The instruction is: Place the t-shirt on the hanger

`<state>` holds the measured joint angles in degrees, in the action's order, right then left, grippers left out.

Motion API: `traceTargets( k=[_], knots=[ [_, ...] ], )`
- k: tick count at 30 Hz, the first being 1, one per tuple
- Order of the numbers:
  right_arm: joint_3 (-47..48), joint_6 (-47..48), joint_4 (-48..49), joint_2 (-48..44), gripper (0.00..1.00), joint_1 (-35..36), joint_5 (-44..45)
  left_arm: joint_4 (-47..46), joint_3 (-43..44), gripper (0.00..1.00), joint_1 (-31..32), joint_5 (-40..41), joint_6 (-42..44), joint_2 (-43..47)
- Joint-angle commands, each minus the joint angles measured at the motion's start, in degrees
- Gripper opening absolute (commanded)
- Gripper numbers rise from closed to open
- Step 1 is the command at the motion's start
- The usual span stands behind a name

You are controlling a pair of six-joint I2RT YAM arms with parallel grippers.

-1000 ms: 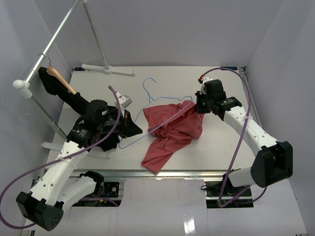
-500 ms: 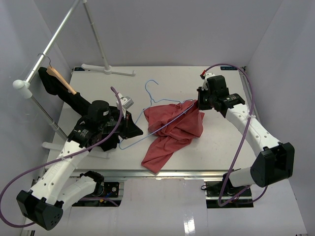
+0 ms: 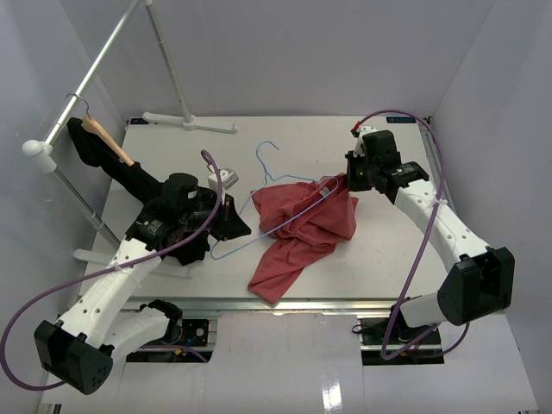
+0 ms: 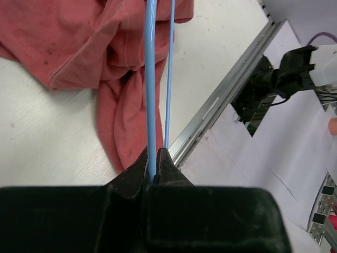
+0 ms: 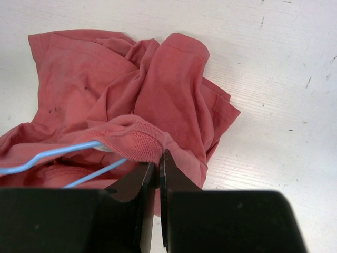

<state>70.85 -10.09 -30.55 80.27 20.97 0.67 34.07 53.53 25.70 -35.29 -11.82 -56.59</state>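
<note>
At the upper left of the top view, a black garment (image 3: 110,162) is hung on a wooden hanger (image 3: 109,138) from the rack (image 3: 95,65), its lower end close to the left gripper.

Just left of centre, the left gripper (image 4: 153,158) is clamped shut on the thin wire of the hanger (image 4: 151,79), near one of its lower corners. From that grip the blue frame is held out rightward and up-frame like a lever, so its far end can be steered.

At the centre, the t-shirt (image 3: 302,228) lies bunched on the table (image 3: 392,250). One long fold trails toward the lower edge of the frame and ends close to the table's near edge. The hanger's bar runs across the cloth, and in the right wrist view its far end is seen passing just under the ribbed collar.

Right of centre, the right gripper (image 5: 159,163) is closed on that collar. The neck is probably kept lifted and open in this way so the wire can be threaded through.

Bare table is left to the right of the shirt and above it, so room is judged best there for drawing the collar further along. Less room is offered at the left, where the left arm sits close to the rack's foot, and the trailing fold could slip off the near edge.
</note>
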Motion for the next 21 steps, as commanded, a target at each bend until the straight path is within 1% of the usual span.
traceTargets(
  k=[1,4,8,12,17,21],
  knots=[
    [2.6,0.4,-0.2,-1.7,0.08,-0.4,-2.4,0.9,3.8,0.00,0.3,4.9,1.7,-1.5],
    [2.9,1.2,-0.3,-2.3,0.08,-0.5,-3.6,0.9,4.5,0.00,0.7,2.0,2.8,-2.6],
    [5.8,2.9,-2.0,-1.4,0.08,-0.4,-4.9,-0.2,4.9,0.00,1.3,-1.8,3.9,-3.4],
    [8.3,3.4,-3.6,-1.2,0.08,-0.4,-6.3,-0.1,5.5,0.00,2.1,-1.8,4.8,-5.3],
    [9.0,4.5,-4.1,-2.0,0.08,-0.3,-7.2,-0.5,6.6,0.00,3.3,-1.8,5.9,-8.8],
    [8.2,4.1,-4.2,-2.7,0.08,0.1,-8.3,-2.6,6.7,0.00,3.3,-2.0,6.2,-9.8]
  ],
)
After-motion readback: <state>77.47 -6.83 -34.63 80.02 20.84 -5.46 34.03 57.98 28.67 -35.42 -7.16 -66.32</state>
